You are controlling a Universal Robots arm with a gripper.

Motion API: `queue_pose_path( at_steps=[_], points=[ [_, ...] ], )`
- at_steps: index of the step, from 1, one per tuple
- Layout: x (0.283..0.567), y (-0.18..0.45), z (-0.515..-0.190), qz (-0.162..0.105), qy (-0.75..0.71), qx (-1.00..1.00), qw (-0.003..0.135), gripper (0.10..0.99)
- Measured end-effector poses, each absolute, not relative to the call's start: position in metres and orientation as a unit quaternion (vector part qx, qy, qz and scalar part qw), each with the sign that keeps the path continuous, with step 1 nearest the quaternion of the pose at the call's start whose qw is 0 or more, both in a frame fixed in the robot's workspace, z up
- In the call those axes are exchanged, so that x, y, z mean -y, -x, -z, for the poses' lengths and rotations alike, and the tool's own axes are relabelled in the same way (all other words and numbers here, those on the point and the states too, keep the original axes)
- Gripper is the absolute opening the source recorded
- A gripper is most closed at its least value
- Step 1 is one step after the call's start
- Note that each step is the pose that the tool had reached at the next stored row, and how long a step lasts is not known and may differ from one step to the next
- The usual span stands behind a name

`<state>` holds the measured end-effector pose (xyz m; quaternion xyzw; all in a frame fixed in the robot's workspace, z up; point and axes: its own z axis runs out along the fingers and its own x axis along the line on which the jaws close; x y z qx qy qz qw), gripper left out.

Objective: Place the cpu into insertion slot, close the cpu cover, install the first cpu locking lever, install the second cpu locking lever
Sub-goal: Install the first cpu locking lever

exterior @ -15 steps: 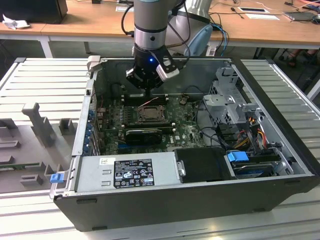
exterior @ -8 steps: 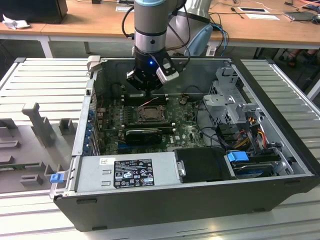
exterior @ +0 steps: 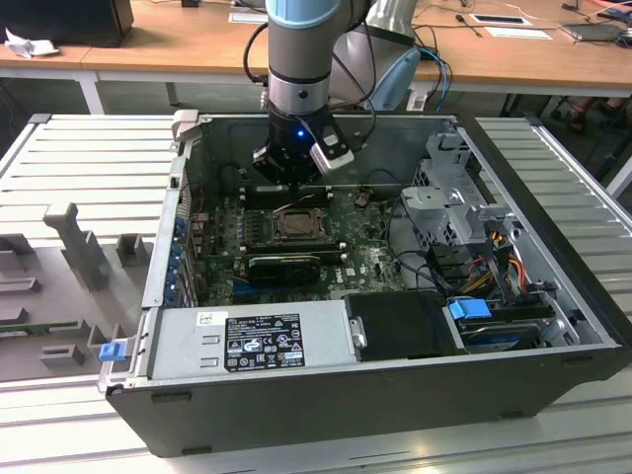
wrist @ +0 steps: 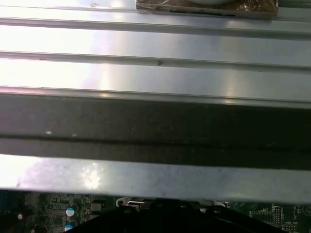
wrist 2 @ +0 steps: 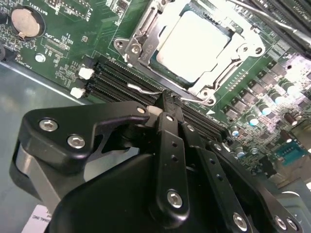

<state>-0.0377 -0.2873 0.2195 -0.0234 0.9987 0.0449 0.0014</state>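
The pale square cpu (wrist 2: pixel 194 41) lies in the insertion slot (exterior: pixel 294 225) on the green motherboard. The silvery cpu cover (wrist 2: pixel 141 43) is folded down around it, its cut-out framing the chip. A thin wire locking lever (wrist 2: pixel 141 89) runs along the socket's near edge, between it and the black memory slots. My gripper (wrist 2: pixel 165 99) is shut, and its black fingertips (wrist 2: pixel 167 109) rest right at this lever. In the exterior view the gripper (exterior: pixel 293 186) hangs inside the open computer case, just above the socket's far side.
Black memory slots (wrist 2: pixel 109 77) and a coin battery (wrist 2: pixel 23 22) lie beside the socket. The case holds a power supply (exterior: pixel 262 341) at the front and a drive cage (exterior: pixel 449 193) with cables on the exterior view's right. Grey fixtures (exterior: pixel 79 247) stand on the ribbed table.
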Motion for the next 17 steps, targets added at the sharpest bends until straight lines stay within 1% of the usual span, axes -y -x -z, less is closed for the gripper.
queue_pose_path(
  at_steps=[17],
  points=[
    [0.286, 0.018, -0.217, -0.045, 0.034, -0.998, 0.001, 0.106]
  ],
)
